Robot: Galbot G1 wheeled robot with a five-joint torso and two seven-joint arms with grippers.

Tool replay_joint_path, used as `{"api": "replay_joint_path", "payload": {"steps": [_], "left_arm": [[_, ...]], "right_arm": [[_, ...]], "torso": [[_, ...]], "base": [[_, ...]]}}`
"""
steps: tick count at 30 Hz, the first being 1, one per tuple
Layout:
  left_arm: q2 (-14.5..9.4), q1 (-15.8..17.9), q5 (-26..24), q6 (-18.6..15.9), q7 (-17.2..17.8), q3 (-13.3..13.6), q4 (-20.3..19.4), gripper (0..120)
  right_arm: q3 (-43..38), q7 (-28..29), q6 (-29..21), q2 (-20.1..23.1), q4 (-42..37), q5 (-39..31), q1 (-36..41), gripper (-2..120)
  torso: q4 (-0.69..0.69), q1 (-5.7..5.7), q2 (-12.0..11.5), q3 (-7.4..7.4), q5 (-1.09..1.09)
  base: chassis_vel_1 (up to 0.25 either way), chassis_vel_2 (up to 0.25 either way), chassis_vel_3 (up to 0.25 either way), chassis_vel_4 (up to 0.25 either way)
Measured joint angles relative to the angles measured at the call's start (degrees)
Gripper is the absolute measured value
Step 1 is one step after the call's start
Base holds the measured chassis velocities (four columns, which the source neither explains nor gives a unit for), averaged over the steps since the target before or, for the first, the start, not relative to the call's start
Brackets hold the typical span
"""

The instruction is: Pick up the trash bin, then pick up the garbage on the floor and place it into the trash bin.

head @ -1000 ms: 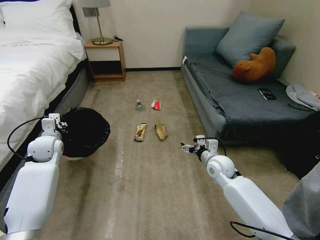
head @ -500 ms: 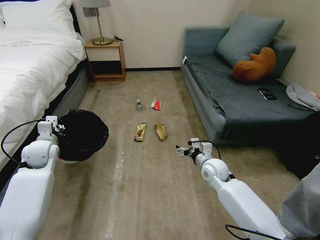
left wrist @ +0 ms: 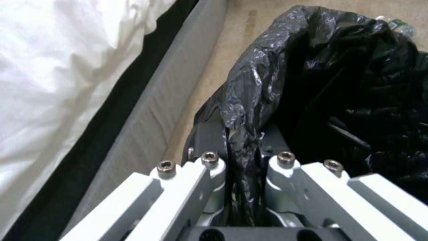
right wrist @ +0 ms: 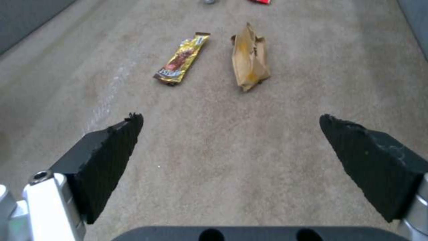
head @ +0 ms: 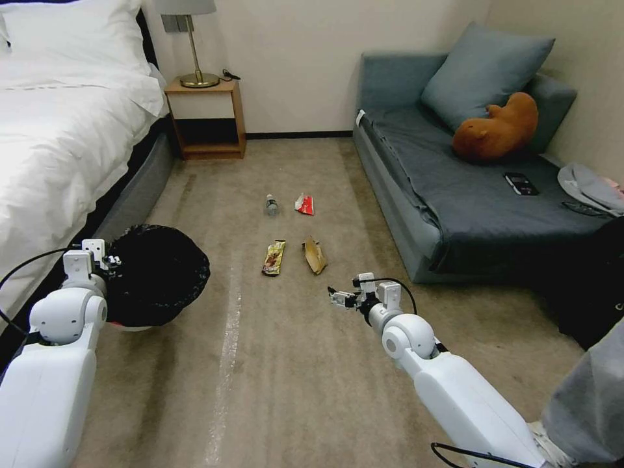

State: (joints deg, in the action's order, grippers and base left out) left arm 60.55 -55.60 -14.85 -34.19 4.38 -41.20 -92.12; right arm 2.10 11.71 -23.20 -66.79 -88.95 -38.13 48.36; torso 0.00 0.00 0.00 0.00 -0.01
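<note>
Left gripper [left wrist: 243, 157] clamped on trash bin [head: 156, 276] rim and black liner, bin held off floor beside bed [head: 58, 143]. Right gripper [right wrist: 232, 150] spread wide, empty, above carpet [head: 292, 364] near gold-brown wrapper [right wrist: 182, 58] and tan paper scrap [right wrist: 249, 58].

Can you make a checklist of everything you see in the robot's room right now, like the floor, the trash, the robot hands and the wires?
Surface: tan carpet, pale streak.
Trash bin: black liner, by the bed, rim gripped by the left hand.
Garbage: bottle, red-and-white packet, gold wrapper, tan paper scrap, all on the carpet.
Clutter: black phone on the sofa.
Right hand: open, empty, above carpet short of the scrap.
Cables: black cable at the left wrist.
Surroundings: nightstand, lamp, brown plush.
</note>
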Motion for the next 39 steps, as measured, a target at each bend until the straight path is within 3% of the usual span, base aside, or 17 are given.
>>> {"api": "replay_joint_path", "payload": {"steps": [22,39], "left_arm": [[0.11,1.11,-0.26,0.51,-0.67,0.95,1.28,6],[-0.38,1.18,-0.43,1.13,-1.04,0.25,2.17,6]], "right_arm": [[0.09,-2.07,1.66,-0.37,1.62,3.37,0.81,100],[0.76,-2.39,1.89,-1.21,2.75,4.66,0.84,100]], "torso": [[0.0,0.0,0.0,0.0,0.0],[0.0,0.0,0.0,0.01,0.0]], "base": [[0.0,0.0,0.0,0.0],[-0.003,0.002,0.004,-0.002]]}}
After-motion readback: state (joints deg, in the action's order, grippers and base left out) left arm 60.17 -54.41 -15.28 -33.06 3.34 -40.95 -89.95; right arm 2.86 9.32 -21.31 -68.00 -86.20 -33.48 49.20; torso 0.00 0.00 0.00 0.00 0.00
